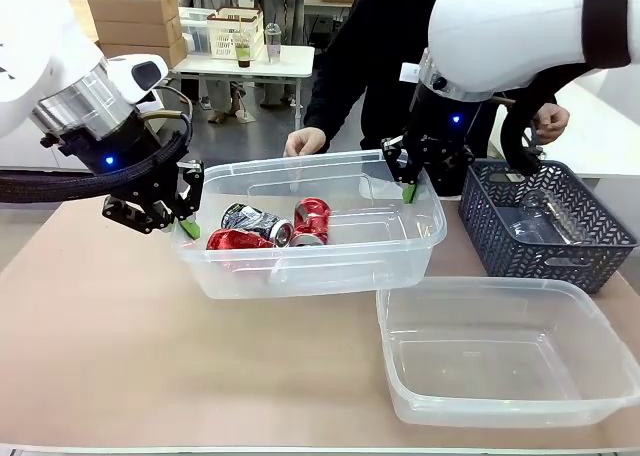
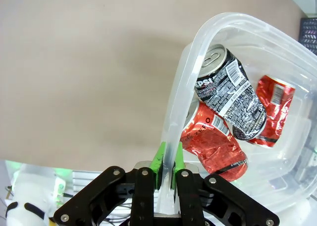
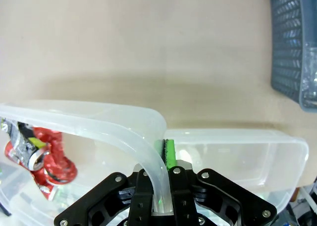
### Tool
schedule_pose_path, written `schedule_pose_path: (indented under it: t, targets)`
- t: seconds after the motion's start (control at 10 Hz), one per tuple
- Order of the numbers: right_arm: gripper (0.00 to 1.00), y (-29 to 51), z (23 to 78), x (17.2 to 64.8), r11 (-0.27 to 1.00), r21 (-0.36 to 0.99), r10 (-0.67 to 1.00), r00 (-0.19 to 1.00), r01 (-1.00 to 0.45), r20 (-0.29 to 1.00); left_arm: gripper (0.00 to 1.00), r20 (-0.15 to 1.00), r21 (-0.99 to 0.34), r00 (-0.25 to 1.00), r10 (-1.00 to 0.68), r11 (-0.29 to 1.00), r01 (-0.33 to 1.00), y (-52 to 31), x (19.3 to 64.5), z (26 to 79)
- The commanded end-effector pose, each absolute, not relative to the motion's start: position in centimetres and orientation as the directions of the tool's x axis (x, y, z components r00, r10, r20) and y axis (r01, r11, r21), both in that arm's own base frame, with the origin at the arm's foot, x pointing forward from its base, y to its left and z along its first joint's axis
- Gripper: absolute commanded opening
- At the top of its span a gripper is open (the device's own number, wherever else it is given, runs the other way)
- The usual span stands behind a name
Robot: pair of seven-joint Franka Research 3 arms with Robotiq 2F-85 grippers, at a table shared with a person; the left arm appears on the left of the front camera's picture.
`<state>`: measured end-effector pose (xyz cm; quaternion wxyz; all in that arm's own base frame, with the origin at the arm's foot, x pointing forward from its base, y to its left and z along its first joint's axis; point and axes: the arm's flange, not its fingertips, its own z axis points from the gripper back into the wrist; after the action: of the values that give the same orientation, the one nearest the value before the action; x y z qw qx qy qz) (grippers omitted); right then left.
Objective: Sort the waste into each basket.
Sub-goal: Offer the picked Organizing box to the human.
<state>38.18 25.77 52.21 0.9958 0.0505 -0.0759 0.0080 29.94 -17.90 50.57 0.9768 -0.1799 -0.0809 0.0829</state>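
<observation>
**Item 1: waste.** Three crushed drink cans are lying together in the left half of a clear, colourless rectangular plastic tub (image 1: 320, 268). They are a black-and-white printed can (image 1: 254, 221), a red can (image 1: 313, 219) just beside it, and a flattened red can (image 1: 236, 241) touching the tub's front wall. In the left wrist view the black-and-white can is resting on top of the flattened red one.

**Item 2: tub holding the cans.** It is sitting over the middle of the tabletop (image 1: 120, 346), toward the far edge, and seems to be hanging clear of the surface. Its near right corner is overlapping the rim of the second tub.

**Item 3: left gripper (image 1: 188, 226).** It is clamping the tub's left rim, with the green pads pressing on either side of the plastic lip.

**Item 4: right gripper (image 1: 405, 188).** It is pinching the rim at the tub's far right corner in the same way.

**Item 5: second clear plastic tub (image 1: 500, 408).** It is standing at the near right corner of the tabletop, with nothing showing inside.

**Item 6: dark blue-grey lattice basket (image 1: 495, 231).** It is standing at the right edge, behind the second tub, and holding a clear plastic bottle (image 1: 540, 216).

**Item 7: person in dark clothing.** The person is standing at the far edge. One hand (image 1: 305, 141) is hovering behind the held tub, and the other hand (image 1: 550, 123) is above the basket.
</observation>
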Motion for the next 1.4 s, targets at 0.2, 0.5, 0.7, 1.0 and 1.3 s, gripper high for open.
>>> schedule_pose_path:
  t: [0.2, 0.5, 0.7, 1.0, 1.3]
  targets:
    - [0.05, 26.0, 52.0, 37.8, 0.996, 0.091, -0.002, 0.988, -0.012, 0.153, 0.06, 0.145, -0.394, 0.96, 0.241, 0.904, -0.167, -17.7, 30.1, 51.1]
    - [0.05, 26.0, 52.0, 37.8, 0.996, 0.091, -0.002, 0.988, -0.012, 0.153, 0.06, 0.145, -0.394, 0.96, 0.241, 0.904, -0.167, -17.7, 30.1, 51.1]
    - [0.05, 26.0, 52.0, 37.8, 0.996, 0.091, -0.002, 0.988, -0.012, 0.153, 0.06, 0.145, -0.394, 0.96, 0.241, 0.904, -0.167, -17.7, 30.1, 51.1]
    - [0.05, 26.0, 52.0, 37.8, 0.996, 0.091, -0.002, 0.988, -0.012, 0.153, 0.06, 0.145, -0.394, 0.96, 0.241, 0.904, -0.167, -17.7, 30.1, 51.1]
    - [0.05, 24.7, 53.9, 43.3, 0.994, 0.1, 0.026, 0.987, -0.042, 0.156, 0.06, 0.167, -0.341, 0.979, 0.113, 0.939, -0.051, -18.9, 33.8, 53.1]
